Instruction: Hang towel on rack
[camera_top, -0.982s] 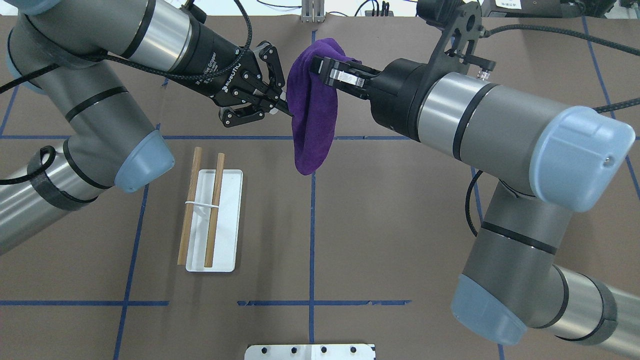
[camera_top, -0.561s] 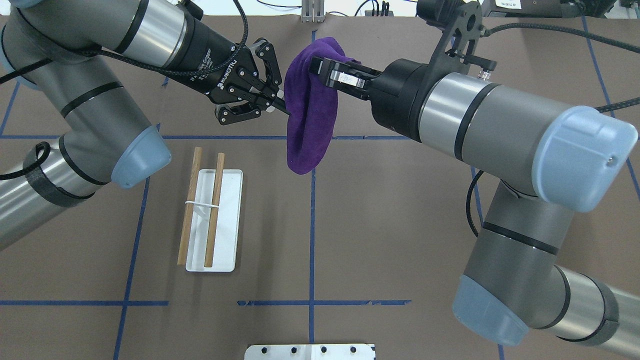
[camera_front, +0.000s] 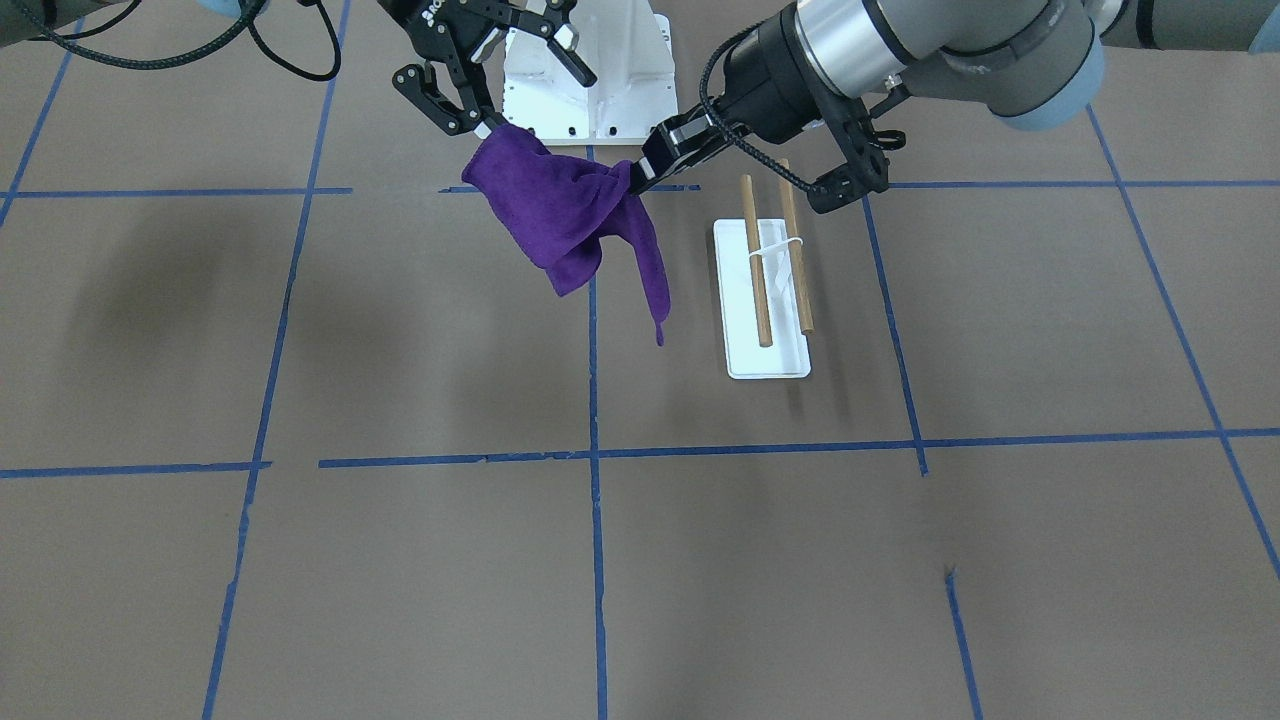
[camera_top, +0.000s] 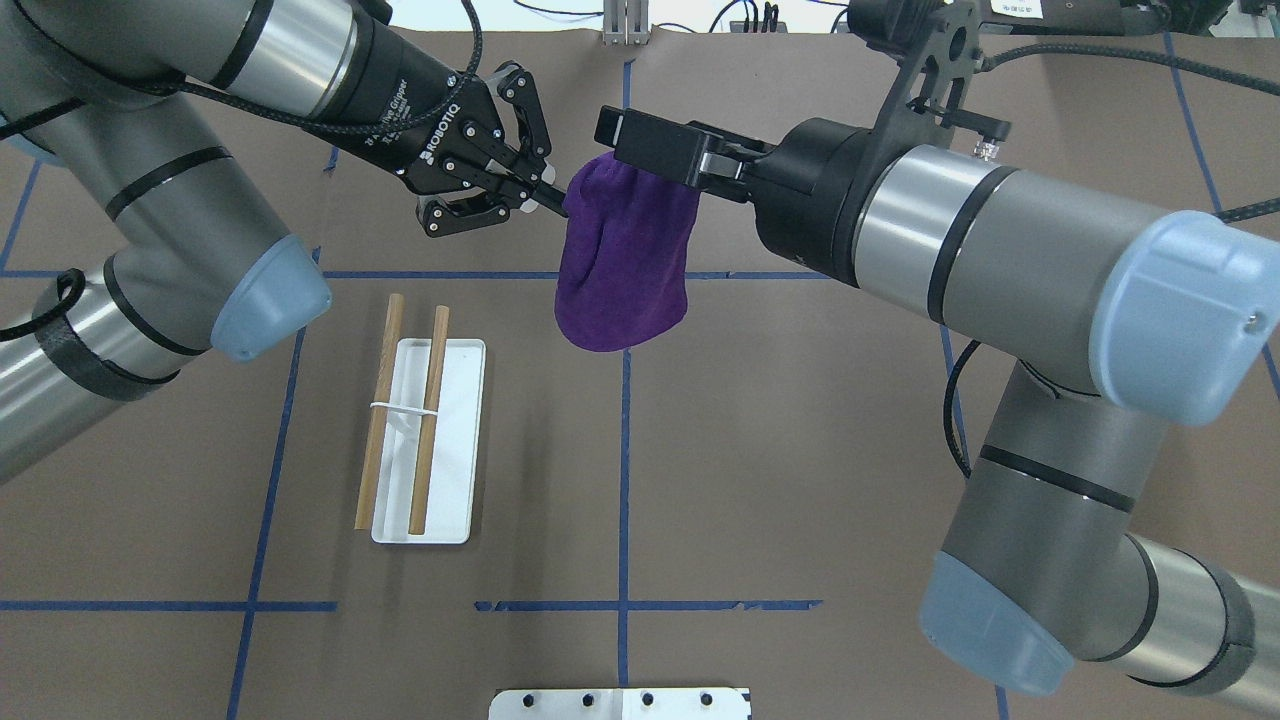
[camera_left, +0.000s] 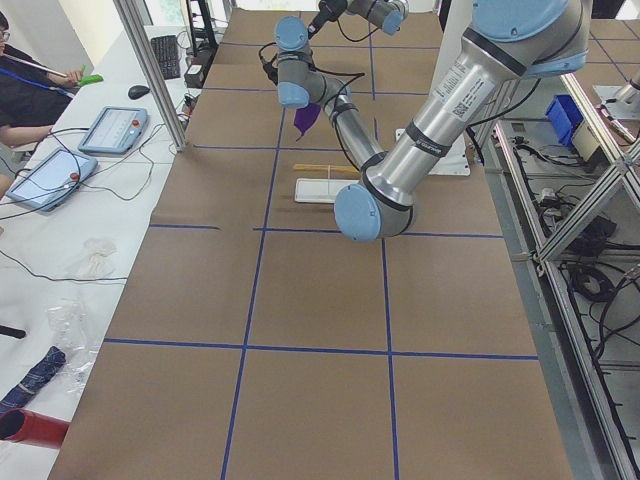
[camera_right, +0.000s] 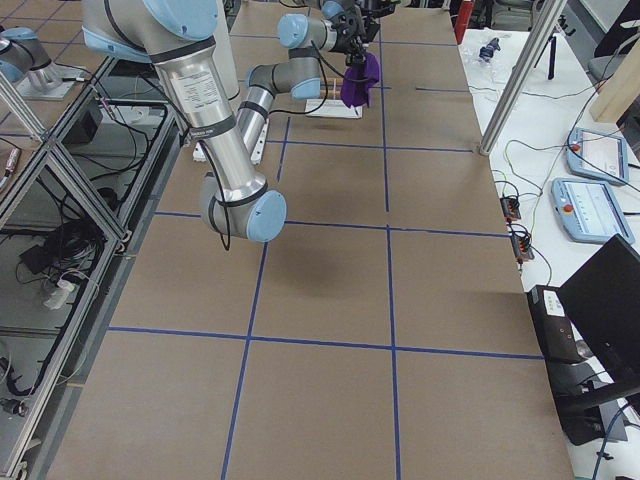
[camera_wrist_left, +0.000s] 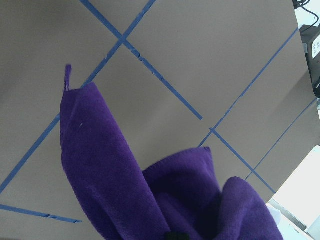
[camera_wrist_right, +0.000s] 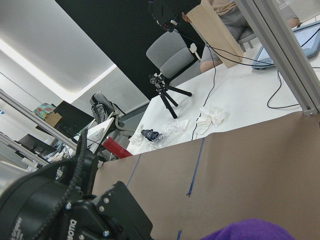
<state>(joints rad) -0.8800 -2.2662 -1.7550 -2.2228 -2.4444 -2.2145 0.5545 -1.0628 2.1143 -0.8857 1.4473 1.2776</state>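
Note:
The purple towel (camera_top: 625, 270) hangs in the air between both grippers, above the table's far middle. My left gripper (camera_top: 558, 205) is shut on the towel's left edge; in the front view (camera_front: 633, 178) its thin tips pinch a corner. My right gripper (camera_front: 537, 103) is open, with its jaws wide apart. The towel (camera_front: 555, 220) hangs from its lower finger, and the upper finger (camera_top: 640, 145) is clear above the cloth. The rack (camera_top: 428, 420), two wooden rods on a white tray, lies flat to the left of the towel and nearer the robot.
A white mounting plate (camera_front: 600, 90) sits at the robot's base, also seen at the near table edge (camera_top: 620, 703). Blue tape lines (camera_top: 624, 480) cross the brown table. Operators' tablets (camera_left: 110, 130) lie on a side desk.
My right gripper has opened, and its upper finger has lifted off the towel. The towel has slipped down from over that gripper and hangs wider. My left gripper has moved slightly left and away with the towel's edge.

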